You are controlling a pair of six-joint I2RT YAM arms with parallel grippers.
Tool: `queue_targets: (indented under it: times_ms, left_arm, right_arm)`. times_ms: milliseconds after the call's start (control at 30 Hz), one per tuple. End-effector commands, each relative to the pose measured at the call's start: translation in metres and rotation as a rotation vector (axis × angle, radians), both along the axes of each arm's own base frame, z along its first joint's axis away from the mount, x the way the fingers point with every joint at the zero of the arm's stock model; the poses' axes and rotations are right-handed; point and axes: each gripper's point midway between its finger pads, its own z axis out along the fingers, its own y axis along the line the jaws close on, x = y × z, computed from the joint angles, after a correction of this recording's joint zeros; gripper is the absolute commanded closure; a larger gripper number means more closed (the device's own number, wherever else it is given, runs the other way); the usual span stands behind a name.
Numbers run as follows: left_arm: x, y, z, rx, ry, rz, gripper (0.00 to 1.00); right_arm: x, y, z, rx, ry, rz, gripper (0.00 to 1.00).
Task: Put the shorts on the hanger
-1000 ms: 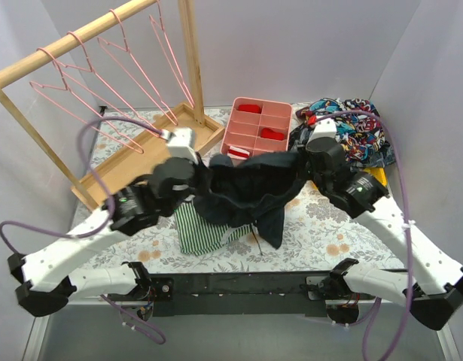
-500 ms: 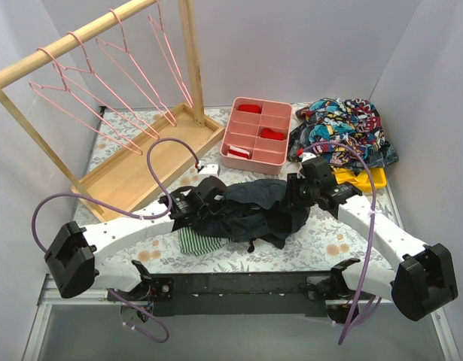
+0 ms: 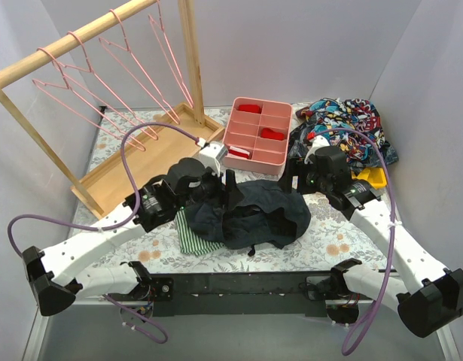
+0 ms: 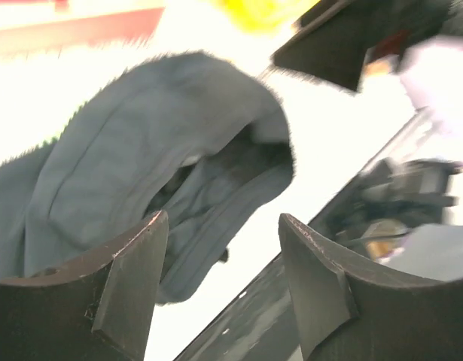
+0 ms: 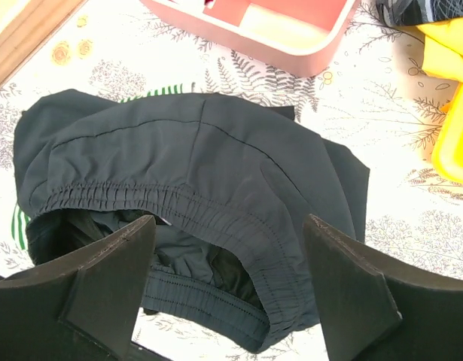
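Note:
The dark navy shorts [image 3: 257, 214] lie crumpled on the table, partly over green-and-white striped shorts [image 3: 192, 235]. My left gripper [image 3: 228, 183] hovers open well above them, nothing between its fingers. My right gripper [image 3: 295, 174] stands open over their right edge, also empty. The left wrist view shows the shorts [image 4: 156, 173] beyond the open gripper [image 4: 223, 222]. In the right wrist view the elastic waistband of the shorts [image 5: 216, 162] lies below the wide-open gripper [image 5: 229, 226]. Several pink wire hangers hang on the wooden rail; the nearest hanger [image 3: 133, 71] is far left of both grippers.
A pink compartment tray [image 3: 258, 154] with red pieces stands behind the shorts. A colourful patterned garment [image 3: 350, 126] and a yellow item [image 3: 373, 177] lie at the back right. The wooden rack's post [image 3: 190, 53] and base tray [image 3: 133, 169] fill the back left.
A second ago both grippers held the shorts up, shut on them. They lowered the shorts to the table, then both opened and let go, drawing back.

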Motion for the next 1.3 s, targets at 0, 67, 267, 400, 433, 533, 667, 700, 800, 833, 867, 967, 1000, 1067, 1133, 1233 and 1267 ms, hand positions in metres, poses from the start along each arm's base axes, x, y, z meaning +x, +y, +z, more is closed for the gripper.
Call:
queue_targets:
  times_ms: [0,67,267,400,433,533,667,700,800,833,867,967,1000,1067,1133,1233,1267]
  left_arm:
    - [0.004,-0.006,0.102,-0.153,-0.166,-0.032,0.41]
    - [0.029,0.002,0.129,-0.151,-0.214,0.112,0.41]
    - [0.129,0.023,0.195,-0.082,-0.279,0.492,0.42]
    - [0.18,0.057,0.219,-0.018,-0.387,0.706,0.43]
    - [0.185,0.063,0.227,-0.004,-0.414,0.729,0.43]
    - [0.204,0.083,0.243,0.037,-0.476,0.839,0.43]
    - [0.223,0.114,0.259,0.082,-0.557,0.977,0.42]
    - [0.227,0.12,0.257,0.114,-0.564,1.009,0.42]
    - [0.236,0.136,0.254,0.178,-0.583,1.075,0.43]
    - [0.239,0.139,0.252,0.185,-0.581,1.086,0.43]
    - [0.242,0.147,0.252,0.19,-0.581,1.106,0.43]
    - [0.254,0.156,0.246,0.205,-0.581,1.112,0.43]
    - [0.258,0.157,0.244,0.211,-0.579,1.111,0.43]
    - [0.271,0.158,0.237,0.227,-0.568,1.101,0.43]
    - [0.281,0.159,0.23,0.254,-0.564,1.109,0.44]
    - [0.288,0.164,0.223,0.279,-0.56,1.135,0.44]
    - [0.292,0.167,0.216,0.292,-0.551,1.139,0.45]
  right_arm:
    - [0.008,0.004,0.015,0.026,-0.041,-0.003,0.14]
    - [0.01,0.006,0.014,0.031,-0.045,-0.002,0.14]
    - [0.014,0.014,0.009,0.046,-0.023,0.02,0.15]
    - [0.012,0.014,0.005,0.04,-0.013,0.03,0.16]
    - [0.012,0.014,0.004,0.04,-0.011,0.033,0.16]
    - [0.01,0.015,-0.002,0.041,0.0,0.039,0.16]
    - [0.006,0.017,-0.009,0.048,0.009,0.053,0.16]
    - [0.005,0.017,-0.011,0.048,0.012,0.056,0.17]
    - [0.004,0.017,-0.014,0.049,0.018,0.061,0.17]
    - [0.004,0.018,-0.015,0.048,0.021,0.064,0.17]
    - [0.004,0.018,-0.016,0.05,0.02,0.065,0.17]
    - [0.004,0.02,-0.018,0.051,0.029,0.077,0.17]
    - [0.004,0.02,-0.019,0.052,0.029,0.078,0.17]
    - [0.004,0.022,-0.02,0.054,0.036,0.085,0.18]
    - [0.003,0.023,-0.02,0.058,0.039,0.089,0.18]
    - [0.003,0.024,-0.021,0.054,0.047,0.099,0.18]
    - [0.003,0.025,-0.021,0.053,0.049,0.101,0.19]
